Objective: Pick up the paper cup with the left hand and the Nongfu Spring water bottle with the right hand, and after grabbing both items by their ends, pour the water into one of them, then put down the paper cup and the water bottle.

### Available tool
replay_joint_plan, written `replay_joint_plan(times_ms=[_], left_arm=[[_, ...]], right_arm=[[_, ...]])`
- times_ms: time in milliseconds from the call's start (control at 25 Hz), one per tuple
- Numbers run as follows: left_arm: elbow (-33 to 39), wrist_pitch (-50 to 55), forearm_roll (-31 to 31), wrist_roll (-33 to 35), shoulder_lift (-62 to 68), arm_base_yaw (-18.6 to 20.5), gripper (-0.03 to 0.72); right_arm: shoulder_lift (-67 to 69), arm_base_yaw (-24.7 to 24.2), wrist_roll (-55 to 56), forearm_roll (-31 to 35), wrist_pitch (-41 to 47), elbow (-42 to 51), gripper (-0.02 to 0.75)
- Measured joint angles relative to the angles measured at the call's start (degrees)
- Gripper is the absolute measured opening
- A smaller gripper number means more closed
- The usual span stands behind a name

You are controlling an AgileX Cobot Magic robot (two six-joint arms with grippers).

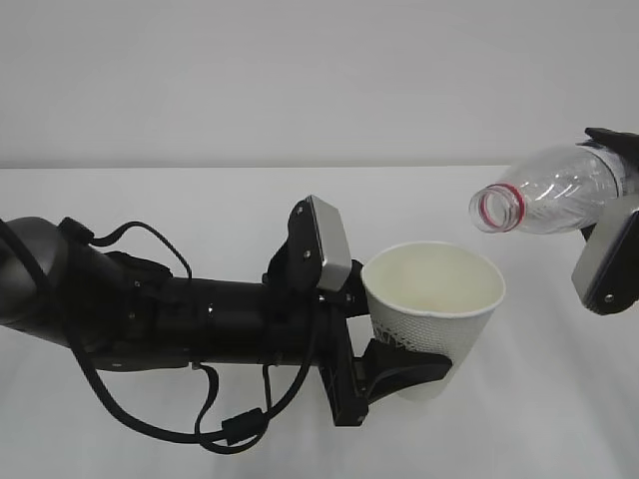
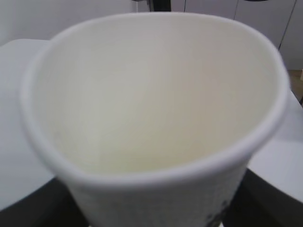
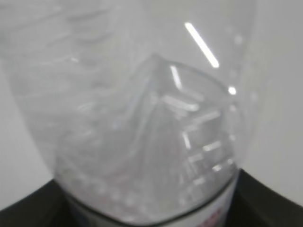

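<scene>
At centre frame, the left hand [image 1: 399, 344] pinches the paper cup [image 1: 436, 314] upright, mouth open upward. Toward the upper right, the right hand [image 1: 614, 235] clamps the Nongfu Spring water bottle [image 1: 549, 195], its long axis near horizontal, with the neck just beside and above the cup's right rim.

A plain white table [image 1: 150, 210] carried the scene, its surface running from the near edge of the exterior view back to a straight far edge, where it met a pale grey wall [image 1: 300, 80]. Nothing could be seen lying directly on the table top. In the left wrist view, parts of the same white surface [image 2: 19, 156] showed at the left and the right. Soft shadows fell across its near part.
</scene>
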Motion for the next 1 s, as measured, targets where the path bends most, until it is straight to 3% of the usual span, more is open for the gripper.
replay_joint_plan(times_ms=[1000], left_arm=[[0.0, 0.0, -0.1, 0.0, 0.0, 0.0, 0.528]], right_arm=[[0.0, 0.0, -4.7, 0.1, -3.9, 0.0, 0.484]])
